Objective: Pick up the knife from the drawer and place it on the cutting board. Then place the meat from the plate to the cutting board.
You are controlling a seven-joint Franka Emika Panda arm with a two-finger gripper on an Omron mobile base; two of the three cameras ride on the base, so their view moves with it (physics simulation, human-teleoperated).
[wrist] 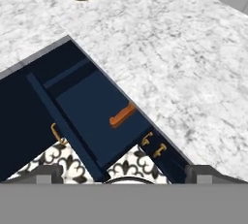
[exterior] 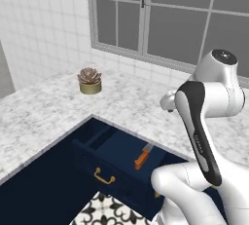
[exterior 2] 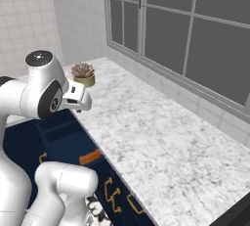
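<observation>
My gripper [wrist: 124,177] is spread wide w/ nothing between the tips; in the hand view its 2 dark fingertips [wrist: 206,173] poke up at the bottom corners, and the drawer sits beyond them. In the left base view my own forearm covers the near right part of the drawer [exterior: 114,158], so that corner is hidden. In the right base view my lower arm hides much of the drawer front, and the knife [exterior 2: 90,157] shows there as just an orange sliver, blade not visible.

The knife [exterior: 142,159] lies inside the open drawer, close to the wall on the counter side (orange handle plain, grey blade short and hard to make out in the hand view). Its handle [wrist: 121,115] lies at a slant across the drawer floor. The drawer's brass pull [exterior: 104,177] is on its front face, partly cut off by the drawer edge in the hand view.

Above the drawer runs a grey-white marble counter [exterior: 44,107], wrapping an inside corner. A small potted succulent [exterior: 90,80] stands on the counter, well apart from the drawer, toward the wall. Behind the counter: white tile wall and a big grey-framed window [exterior: 160,19]. Below the drawer, patterned black-and-white floor tile [exterior: 104,212], and 3 more brass pulls [wrist: 154,143] on the navy cabinet beside the drawer.
</observation>
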